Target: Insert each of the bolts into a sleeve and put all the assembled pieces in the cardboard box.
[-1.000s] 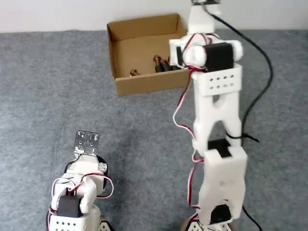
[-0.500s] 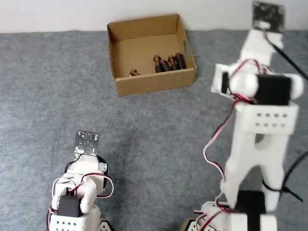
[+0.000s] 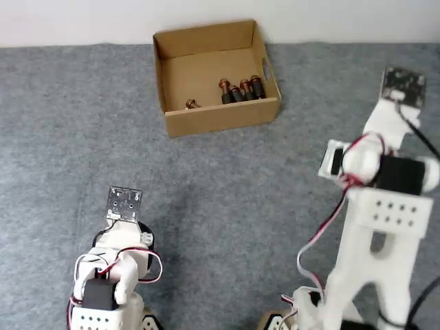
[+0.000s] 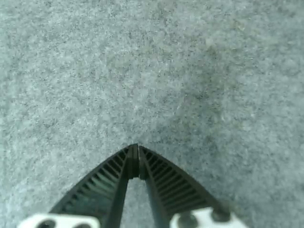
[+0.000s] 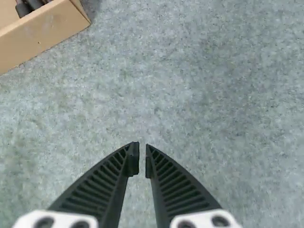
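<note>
- High view: the cardboard box (image 3: pixel 206 120) sits at the far side of the grey mat (image 3: pixel 69 124). The assembled pieces (image 3: pixel 240 89) lie inside by its right wall, 1 apart from the others.
- Left wrist view: I read the left gripper (image 4: pixel 137 154) as pressed together, empty, above the mat.
- Right wrist view: the right gripper (image 5: pixel 137 159) is all but closed, empty, with the box corner near.
- Handling: I judge the pieces rigid, smooth and prone to rolling, so I would pinch across the sleeve at mid-length.

The left arm (image 3: pixel 113 282) and right arm (image 3: pixel 375 227) are built of white printed links with black servo housings. Red, white and black wires loop past the joints. The left tool (image 4: pixel 137 161) and right tool (image 5: pixel 137 159) have black, ribbed, tapering fingers on white bases.
</note>
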`<state>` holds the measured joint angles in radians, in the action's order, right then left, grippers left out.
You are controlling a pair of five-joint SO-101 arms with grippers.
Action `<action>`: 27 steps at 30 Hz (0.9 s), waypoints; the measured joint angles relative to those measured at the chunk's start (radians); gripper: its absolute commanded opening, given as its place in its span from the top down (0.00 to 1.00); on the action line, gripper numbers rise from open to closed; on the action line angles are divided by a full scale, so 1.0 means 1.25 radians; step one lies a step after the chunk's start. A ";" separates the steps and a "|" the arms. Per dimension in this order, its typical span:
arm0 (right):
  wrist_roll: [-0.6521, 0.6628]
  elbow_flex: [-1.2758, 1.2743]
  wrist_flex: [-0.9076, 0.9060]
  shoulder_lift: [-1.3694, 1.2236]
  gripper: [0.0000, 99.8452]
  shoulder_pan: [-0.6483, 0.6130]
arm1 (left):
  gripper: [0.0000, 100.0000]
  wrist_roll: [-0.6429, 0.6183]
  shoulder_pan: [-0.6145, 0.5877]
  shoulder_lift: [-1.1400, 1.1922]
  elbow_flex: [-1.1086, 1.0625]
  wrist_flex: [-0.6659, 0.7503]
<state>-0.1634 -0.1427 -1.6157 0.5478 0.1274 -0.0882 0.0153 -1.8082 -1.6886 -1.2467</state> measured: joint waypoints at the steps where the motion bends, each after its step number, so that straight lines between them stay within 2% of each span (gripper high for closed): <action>1: 0.000 -0.049 0.026 0.031 0.99 -0.001 | 1.00 0.000 0.000 0.000 0.000 0.000; 13: 0.000 -0.724 0.408 0.366 0.99 0.004 | 1.00 0.000 0.000 0.000 0.000 0.000; 21: 0.052 -1.002 0.516 0.583 0.99 0.002 | 1.00 0.000 0.000 0.000 0.000 0.000; 27: 0.091 -1.172 0.511 0.793 0.99 0.002 | 1.00 0.000 0.000 0.000 0.000 0.000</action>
<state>-0.0499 -1.6080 -0.9774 1.5390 0.1304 -0.0882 0.0153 -1.8082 -1.6886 -1.2467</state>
